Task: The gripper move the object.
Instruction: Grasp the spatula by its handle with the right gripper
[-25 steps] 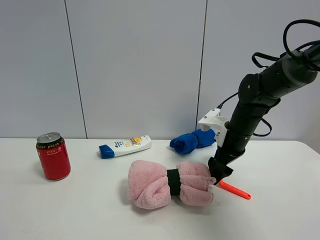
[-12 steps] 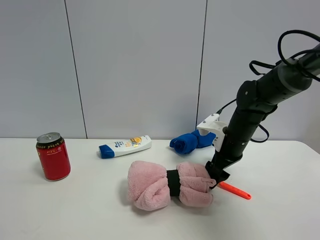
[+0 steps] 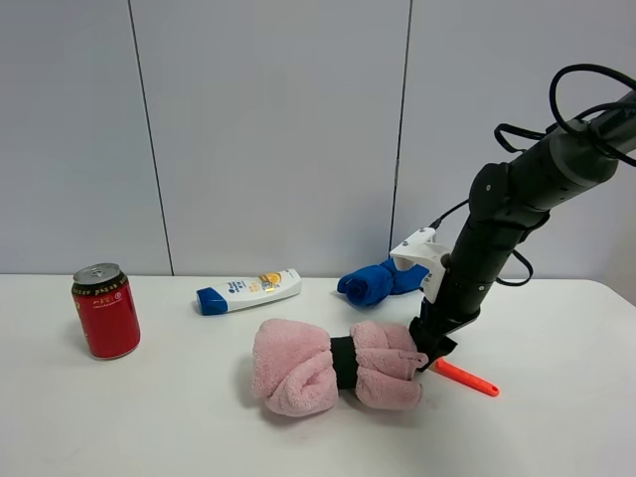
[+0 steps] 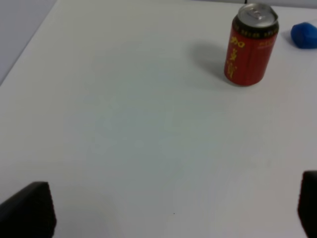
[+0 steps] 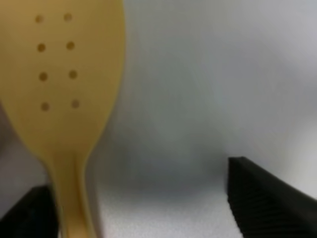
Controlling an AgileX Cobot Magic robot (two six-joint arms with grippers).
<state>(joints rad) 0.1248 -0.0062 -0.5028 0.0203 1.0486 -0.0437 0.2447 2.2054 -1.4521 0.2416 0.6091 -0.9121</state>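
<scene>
The scoop lies on the white table at the right; its orange-red handle sticks out from under my right gripper, right beside the pink rolled towel. In the right wrist view the pale tan perforated head fills the upper left, and its neck runs down close beside one black finger. The other finger stands far off, so the right gripper is open around the scoop. My left gripper is open and empty over bare table.
A red can stands at the left and also shows in the left wrist view. A white-and-blue tube and a blue rolled cloth lie near the back wall.
The right arm has stayed almost still by the towel's right end. The orange-red handle has stayed on the table. Can, tube and cloths have not moved.
</scene>
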